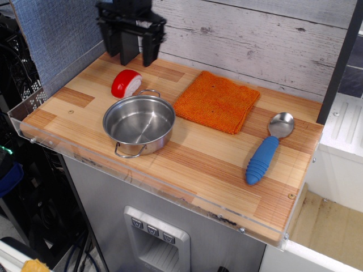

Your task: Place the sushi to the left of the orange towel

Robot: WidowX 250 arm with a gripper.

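The sushi (pixel 126 84), red-topped with a white base, lies on its side on the wooden table, to the left of the orange towel (pixel 216 101) and just behind the steel pot (pixel 139 123). My gripper (pixel 131 56) hangs above the table behind the sushi, raised clear of it. Its black fingers (pixel 150 50) are spread apart and hold nothing.
A spoon with a blue handle (pixel 267 149) lies at the right of the table. A grey plank wall (pixel 255 39) runs along the back. A clear plastic rim (pixel 34 107) edges the table's left and front sides.
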